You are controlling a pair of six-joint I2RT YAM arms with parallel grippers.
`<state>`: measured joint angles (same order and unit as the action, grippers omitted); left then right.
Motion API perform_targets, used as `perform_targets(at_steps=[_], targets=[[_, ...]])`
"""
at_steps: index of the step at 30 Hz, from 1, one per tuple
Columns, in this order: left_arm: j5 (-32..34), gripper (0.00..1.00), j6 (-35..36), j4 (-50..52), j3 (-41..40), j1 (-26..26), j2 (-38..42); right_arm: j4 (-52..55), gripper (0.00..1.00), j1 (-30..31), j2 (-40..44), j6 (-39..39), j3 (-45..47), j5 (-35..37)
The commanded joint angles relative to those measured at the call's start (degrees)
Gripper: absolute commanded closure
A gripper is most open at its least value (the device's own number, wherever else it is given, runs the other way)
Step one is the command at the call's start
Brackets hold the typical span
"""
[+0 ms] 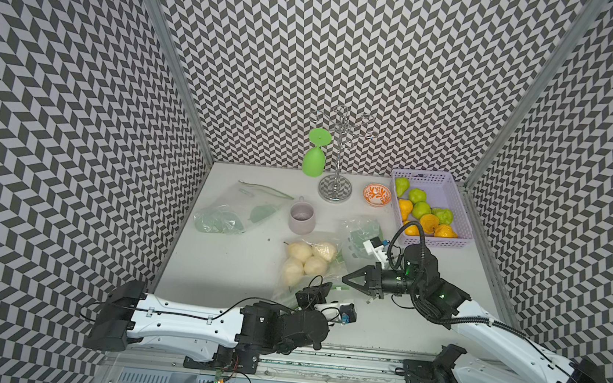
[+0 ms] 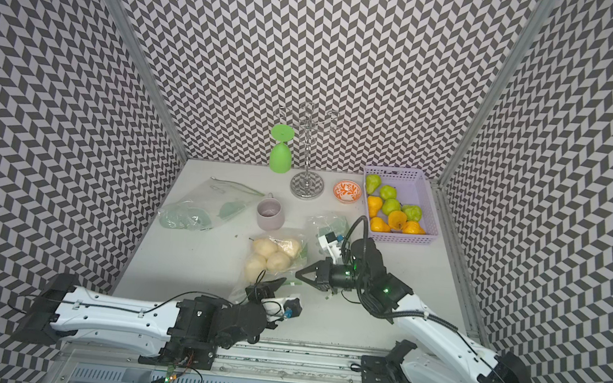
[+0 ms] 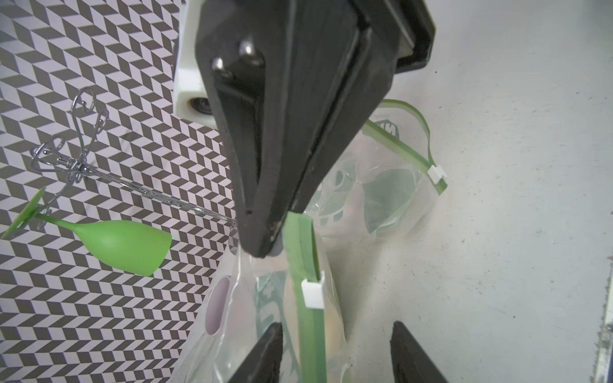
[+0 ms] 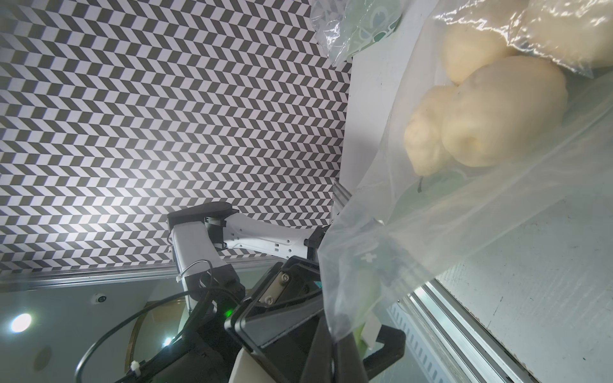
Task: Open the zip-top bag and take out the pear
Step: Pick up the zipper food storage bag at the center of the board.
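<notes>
The clear zip-top bag [image 1: 308,277] lies mid-table with several pale pears [image 1: 306,259] inside, also seen through the plastic in the right wrist view [image 4: 497,116]. My right gripper [image 1: 344,278] [image 2: 297,274] is shut on the end of the bag's green zip strip [image 3: 303,245], lifting that edge. In its own view the right gripper [image 4: 335,345] pinches plastic and strip. My left gripper [image 1: 321,283] [image 3: 337,328] stands open astride the strip, just short of the white slider [image 3: 312,293]. There is a gap on both sides, and the strip sits nearer one fingertip [image 3: 270,345].
A second zip bag [image 1: 360,232] lies behind my right wrist, a third bag [image 1: 234,212] at the left. A lilac mug [image 1: 301,219], an orange bowl [image 1: 376,194] and a lilac basket [image 1: 434,241] of green and orange pears stand behind. A green goblet [image 1: 314,158] hangs on a wire rack [image 1: 338,153].
</notes>
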<state>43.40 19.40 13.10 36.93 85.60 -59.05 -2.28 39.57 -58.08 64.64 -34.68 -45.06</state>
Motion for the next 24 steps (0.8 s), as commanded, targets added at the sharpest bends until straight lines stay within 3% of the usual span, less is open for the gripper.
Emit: perform_targets(at_steps=[1, 9, 15, 24], targets=[[-2.78, 0.44, -0.79, -1.54, -0.32, -2.35, -0.09, -4.56, 1.0, -0.14, 1.22, 1.01, -1.84, -1.46], [-5.29, 0.43, 1.42, -4.67, 0.1, -7.62, -2.68, -5.46, 1.0, -0.15, 1.48, 1.8, -1.75, -2.41], [-3.74, 0.48, 3.77, -6.73, 0.78, -10.08, -4.28, -6.01, 1.0, -0.11, 1.74, 2.46, -2.33, -2.99], [-3.27, 0.82, 4.72, -7.03, 1.74, -12.37, -3.73, -8.89, 1.0, -0.15, 3.49, 5.41, -0.66, -3.45]])
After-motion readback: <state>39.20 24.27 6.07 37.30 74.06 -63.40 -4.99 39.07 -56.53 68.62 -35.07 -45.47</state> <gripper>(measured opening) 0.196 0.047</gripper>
